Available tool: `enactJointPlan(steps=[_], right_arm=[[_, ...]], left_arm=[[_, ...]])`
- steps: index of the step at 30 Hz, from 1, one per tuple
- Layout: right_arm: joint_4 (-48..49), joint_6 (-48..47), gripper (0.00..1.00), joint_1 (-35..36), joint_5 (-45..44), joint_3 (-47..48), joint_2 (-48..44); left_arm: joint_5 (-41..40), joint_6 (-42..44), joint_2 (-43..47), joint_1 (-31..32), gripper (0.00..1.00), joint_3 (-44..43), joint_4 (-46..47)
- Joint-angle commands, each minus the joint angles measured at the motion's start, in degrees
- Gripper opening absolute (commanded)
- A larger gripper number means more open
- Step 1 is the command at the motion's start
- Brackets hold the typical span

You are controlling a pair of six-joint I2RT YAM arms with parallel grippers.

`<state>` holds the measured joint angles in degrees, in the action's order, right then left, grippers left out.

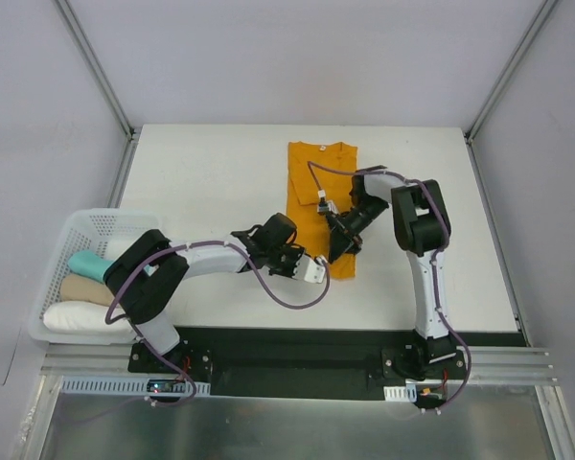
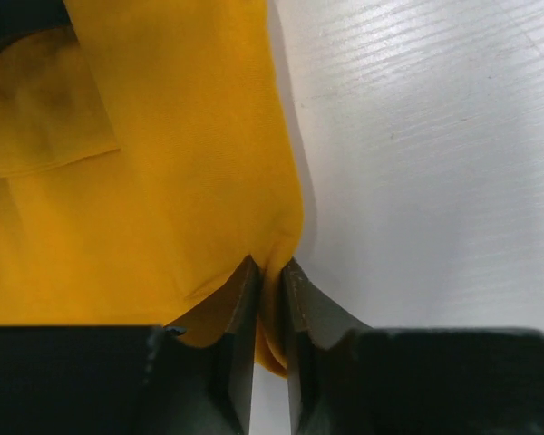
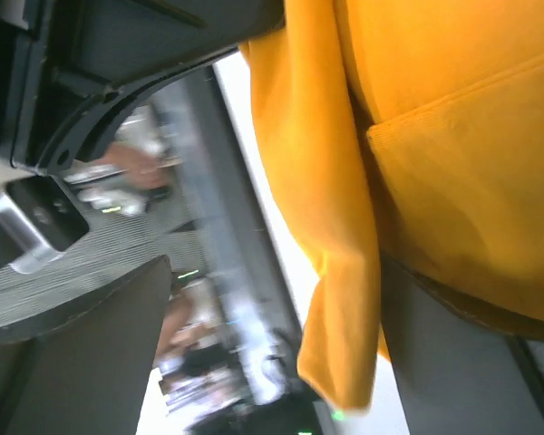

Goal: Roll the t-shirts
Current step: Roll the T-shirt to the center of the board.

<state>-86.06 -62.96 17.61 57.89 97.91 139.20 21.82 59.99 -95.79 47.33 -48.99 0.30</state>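
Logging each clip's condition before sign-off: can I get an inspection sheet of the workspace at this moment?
Surface: white table, no spills or marks seen.
Job's things: one orange t-shirt, folded into a long strip, lying mid-table, not yet rolled.
Clutter: white basket at the table's left side, holding three rolled cloths in teal, beige and white.
Grippers: left gripper, jaws pinched on the shirt's near corner; right gripper, jaws open, with cloth draped against one of them.
Cables: purple cables loop along both arms; the right one passes above the shirt.
Surroundings: grey walls on three sides; a blurred, cluttered area beyond the table's edge.
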Motion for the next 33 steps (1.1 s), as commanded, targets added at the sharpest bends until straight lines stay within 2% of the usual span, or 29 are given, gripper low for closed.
enactJointPlan(steps=[1,2,3,4,5,6,7,8,9,10,11,12,13,14,15,16,18,21,25,30,33], right_arm=[[-3.85,-2.78,0.96,-4.75,-4.03,-1.23,-10.66],[-3.33,-2.52,0.96,-5.82,-3.66,-0.71,-13.83],[1.38,-0.95,0.96,-6.96,-3.92,-0.27,-17.0],[5.86,4.37,0.96,-9.41,-5.58,-1.74,-25.73],[10.86,6.6,0.96,-10.48,-7.33,-3.32,-29.91],[23.18,9.32,0.96,-11.97,-16.05,-5.43,-35.17],[33.75,15.61,0.96,-12.5,-23.8,-9.36,-47.84],[44.99,22.11,0.96,-12.77,-30.23,-23.76,-56.58],[64.33,20.87,0.96,-12.77,-33.51,-30.6,-63.19],[73.14,19.73,0.96,-12.34,-33.72,-38.59,-73.79],[80.02,21.46,0.96,-11.81,-34.15,-48.33,-76.76],[85.74,23.39,0.96,-10.5,-36.25,-50.86,-78.19],[84.41,25.06,0.96,-9.53,-37.14,-50.97,-78.2],[79.08,22.12,0.96,-9.08,-33.93,-46.1,-74.72],[63.72,17.74,0.85,-8.99,-21.28,-43.01,-71.55],[56.95,14.04,0.76,-8.82,-16.54,-40.63,-69.0],[49.53,8.41,0.73,-7.07,-12.63,-40.77,-66.16],[53.6,1.03,0.74,-3.56,-15.24,-49.52,-72.01],[59.07,-5.75,0.74,0.41,-17.81,-56.93,-78.02],[68.81,-7.79,0.75,6.37,-21.49,-63.89,-82.15],[71.91,-7.71,0.75,9.28,-23.43,-65.74,-81.28]], left_arm=[[2.25,1.1,-2.65,0.57,0.1,-4.09,-10.04],[3.04,-0.03,-2.65,0.4,0.07,-5.57,-11.09],[4.18,-0.91,-2.82,0.31,0.04,-6.28,-13.11],[6.37,-1.79,-2.91,0.04,0.03,-6.99,-14.0],[8.13,-3.37,-3.09,-0.05,0.02,-8.73,-15.31],[9.54,-4.52,-3.96,-0.22,0.0,-9.71,-17.67],[12.34,-5.75,-4.58,-0.48,0.0,-11.02,-19.18],[13.5,-8.72,-5.28,-0.75,0.0,-13.73,-20.41],[14.64,-10.57,-6.68,-0.92,0.0,-14.89,-21.12],[16.13,-12.24,-7.13,-1.27,0.0,-15.86,-22.17],[19.36,-15.39,-7.74,-2.32,0.0,-17.52,-22.53],[21.22,-16.82,-8.7,-2.85,0.0,-18.24,-22.97],[22.63,-18.66,-9.32,-3.21,0.0,-19.81,-24.45],[25.17,-19.11,-10.03,-3.91,0.0,-20.52,-25.42],[26.33,-19.64,-10.9,-4.17,0.0,-20.88,-25.87],[27.38,-20.25,-11.43,-4.52,0.0,-21.23,-26.13],[29.94,-20.26,-13.1,-5.31,0.0,-22.37,-28.85],[34.23,-22.63,-15.12,-7.07,0.0,-24.04,-30.18],[36.0,-23.69,-17.06,-8.48,0.0,-26.32,-30.79],[38.03,-23.95,-19.52,-9.62,0.0,-29.31,-32.11],[38.64,-23.78,-20.57,-9.89,0.0,-30.55,-32.55]])
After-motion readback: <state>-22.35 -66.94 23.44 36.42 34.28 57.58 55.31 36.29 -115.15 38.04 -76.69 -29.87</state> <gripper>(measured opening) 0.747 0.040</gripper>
